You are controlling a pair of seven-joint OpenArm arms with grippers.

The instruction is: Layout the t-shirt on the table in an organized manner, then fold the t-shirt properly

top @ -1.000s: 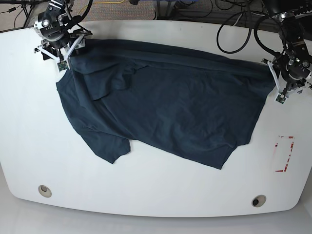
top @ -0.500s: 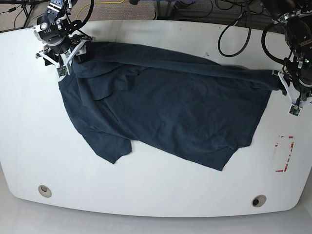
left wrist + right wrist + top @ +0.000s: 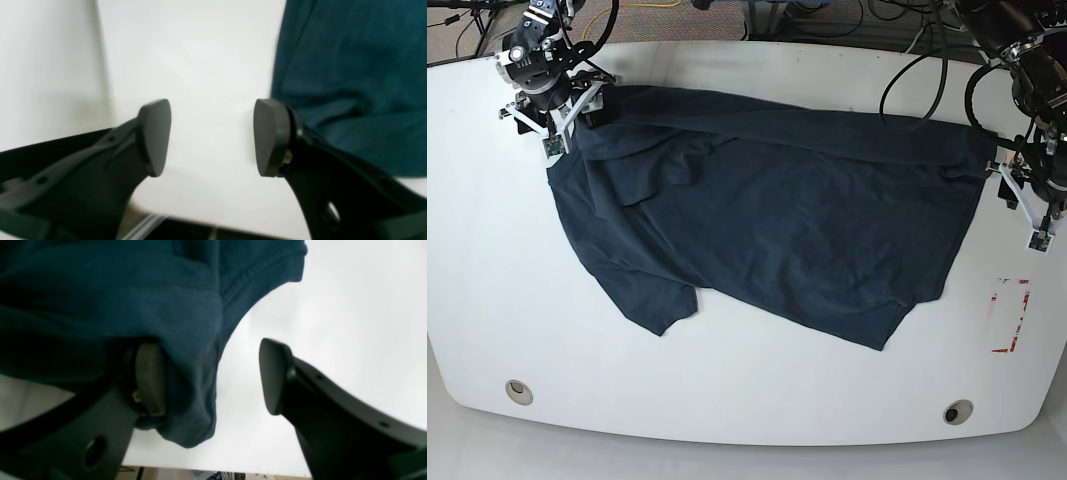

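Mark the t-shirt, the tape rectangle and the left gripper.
t-shirt [image 3: 787, 230]: base view, middle of the body fabric.
tape rectangle [image 3: 1024, 318]: base view, its red right edge.
left gripper [image 3: 212, 137]: left wrist view, open gap midway between fingertips.

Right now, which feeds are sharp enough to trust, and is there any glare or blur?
Base view: sharp, evenly lit, mild sheen on the table, t-shirt folds readable. Left wrist view: soft and blurred, the left pincer open over bright white. Right wrist view: close cloth out of focus, dark shadow at upper left, right pincer open.
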